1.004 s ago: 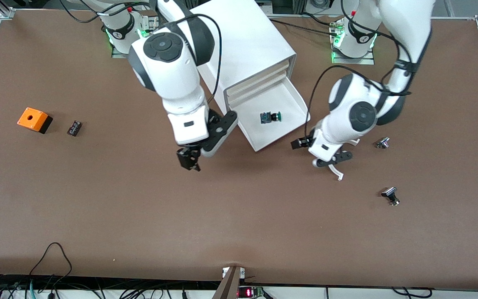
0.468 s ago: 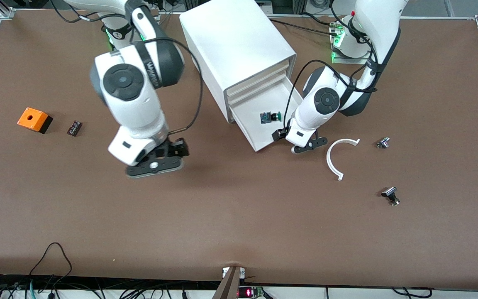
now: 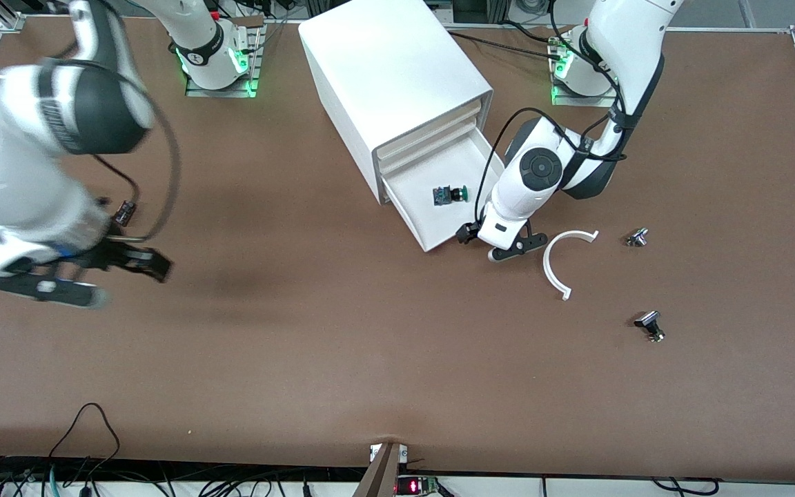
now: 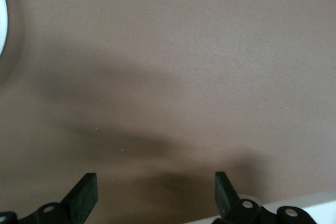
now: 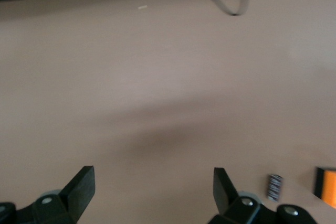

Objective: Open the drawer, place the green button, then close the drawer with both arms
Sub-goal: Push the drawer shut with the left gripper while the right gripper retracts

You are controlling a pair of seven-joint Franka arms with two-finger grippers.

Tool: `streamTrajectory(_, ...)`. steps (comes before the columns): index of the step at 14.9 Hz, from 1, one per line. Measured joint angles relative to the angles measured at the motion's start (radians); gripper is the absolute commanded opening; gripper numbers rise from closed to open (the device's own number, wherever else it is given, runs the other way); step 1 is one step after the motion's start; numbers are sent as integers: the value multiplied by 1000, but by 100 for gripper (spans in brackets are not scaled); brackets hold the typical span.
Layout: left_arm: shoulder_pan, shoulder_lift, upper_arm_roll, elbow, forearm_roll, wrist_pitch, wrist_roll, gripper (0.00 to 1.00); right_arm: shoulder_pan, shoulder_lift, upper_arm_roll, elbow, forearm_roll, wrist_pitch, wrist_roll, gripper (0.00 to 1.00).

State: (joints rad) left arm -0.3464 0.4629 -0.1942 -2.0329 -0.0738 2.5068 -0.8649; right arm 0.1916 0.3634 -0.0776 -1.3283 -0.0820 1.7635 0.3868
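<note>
Front view: no legible writing on button [image 3: 450, 195].

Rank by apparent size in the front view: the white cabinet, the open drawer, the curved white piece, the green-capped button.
1. white cabinet
2. open drawer
3. curved white piece
4. green-capped button, lying in the drawer
</note>
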Motion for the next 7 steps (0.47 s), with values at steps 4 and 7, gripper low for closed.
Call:
streamTrajectory(4, -23, 6, -5, 0, 7, -22, -44, 98, -124, -96, 31, -106, 7, -4, -1, 100)
streamTrajectory(7, -31, 2, -36, 0, 6, -67, -74, 98, -141, -138, 45, -162, 8, -6, -5, 100)
